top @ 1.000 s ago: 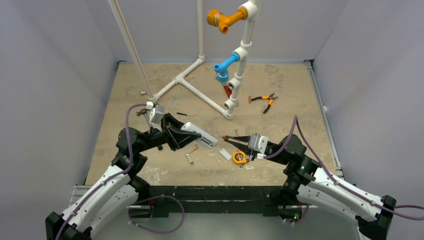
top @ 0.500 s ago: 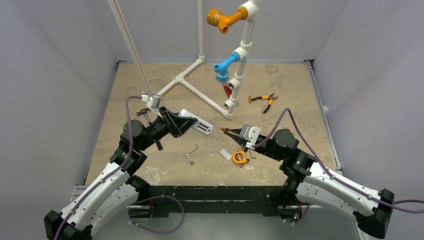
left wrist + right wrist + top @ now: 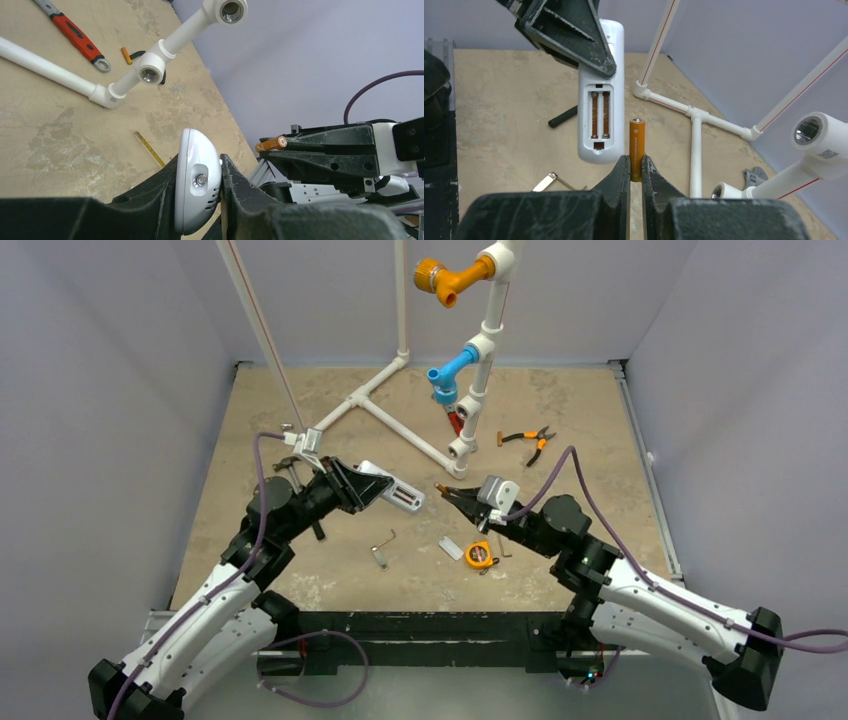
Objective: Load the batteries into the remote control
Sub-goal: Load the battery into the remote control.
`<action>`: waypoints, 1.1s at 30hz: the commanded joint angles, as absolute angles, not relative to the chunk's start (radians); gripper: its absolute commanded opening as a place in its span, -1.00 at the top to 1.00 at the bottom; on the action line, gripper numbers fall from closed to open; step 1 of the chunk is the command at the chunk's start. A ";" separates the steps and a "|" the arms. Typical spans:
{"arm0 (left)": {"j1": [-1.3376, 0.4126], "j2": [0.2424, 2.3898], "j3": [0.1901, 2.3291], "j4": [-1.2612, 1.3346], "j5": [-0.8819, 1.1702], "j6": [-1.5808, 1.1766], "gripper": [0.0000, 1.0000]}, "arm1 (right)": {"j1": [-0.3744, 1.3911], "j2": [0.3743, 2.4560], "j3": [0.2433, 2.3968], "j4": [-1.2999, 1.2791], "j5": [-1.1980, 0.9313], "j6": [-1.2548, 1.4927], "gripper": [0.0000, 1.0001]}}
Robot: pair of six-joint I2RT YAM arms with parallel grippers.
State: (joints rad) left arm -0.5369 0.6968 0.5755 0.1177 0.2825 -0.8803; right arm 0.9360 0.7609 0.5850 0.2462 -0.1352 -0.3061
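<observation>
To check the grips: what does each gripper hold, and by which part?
Left gripper: remote control, by the end opposite its battery compartment. Right gripper: battery, by one end.

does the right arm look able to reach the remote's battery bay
Likely yes: the left hand holds the remote control with its open bay facing the right hand, nothing between bay and battery.

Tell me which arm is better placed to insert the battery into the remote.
Right. The right gripper holds the battery close to the open compartment of the remote control, while the left gripper is busy clamping it.
</observation>
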 commanded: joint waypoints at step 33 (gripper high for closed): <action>-0.644 0.744 0.714 0.111 0.329 -0.675 1.00 | 0.939 0.775 0.574 0.402 0.113 -0.246 1.00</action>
State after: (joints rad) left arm -0.6441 0.7166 0.6846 0.2947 0.6983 -0.5968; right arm 0.9360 0.8017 0.5606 0.4034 0.1024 -0.2440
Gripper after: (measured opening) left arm 0.262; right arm 0.035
